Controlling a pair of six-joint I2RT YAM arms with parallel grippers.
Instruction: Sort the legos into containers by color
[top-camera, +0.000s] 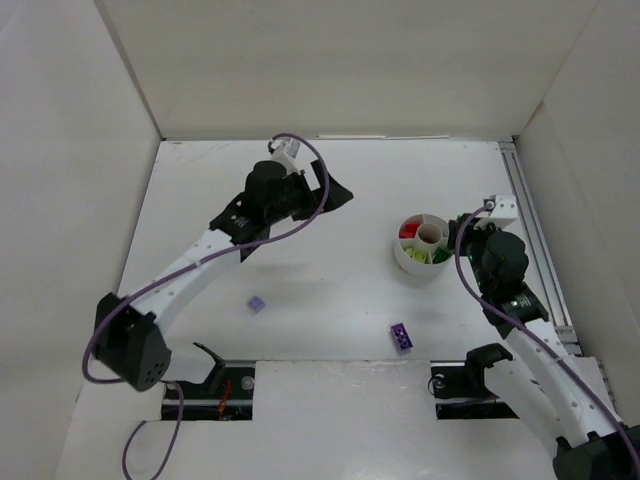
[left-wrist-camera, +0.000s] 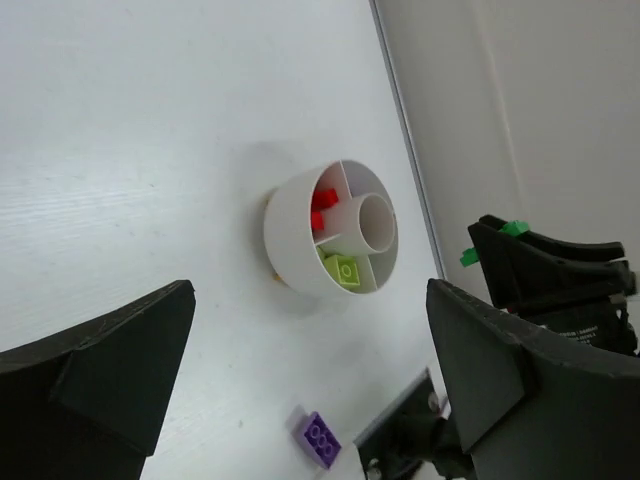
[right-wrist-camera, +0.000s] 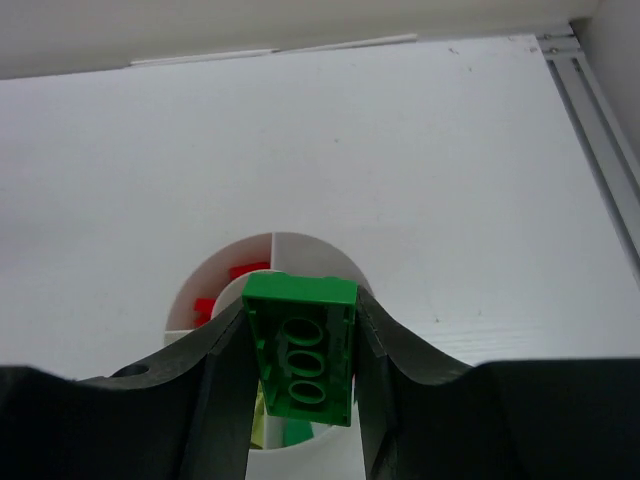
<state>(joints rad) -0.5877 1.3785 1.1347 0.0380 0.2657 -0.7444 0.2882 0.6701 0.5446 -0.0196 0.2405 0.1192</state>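
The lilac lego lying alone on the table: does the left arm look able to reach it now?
Probably yes. The left gripper is open and empty, and the lilac lego lies on bare table beside that arm, with nothing near it. The arm would have to fold back toward its base.

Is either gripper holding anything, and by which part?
The right gripper pinches a green lego by its long sides; the left gripper is open and empty.

I read the dish (top-camera: 405, 262) right of centre. First loose brick (top-camera: 401, 336) lies before it; second loose brick (top-camera: 257, 302), well left. Right gripper (right-wrist-camera: 300, 322) clamps the held brick (right-wrist-camera: 300, 365) above the dish.
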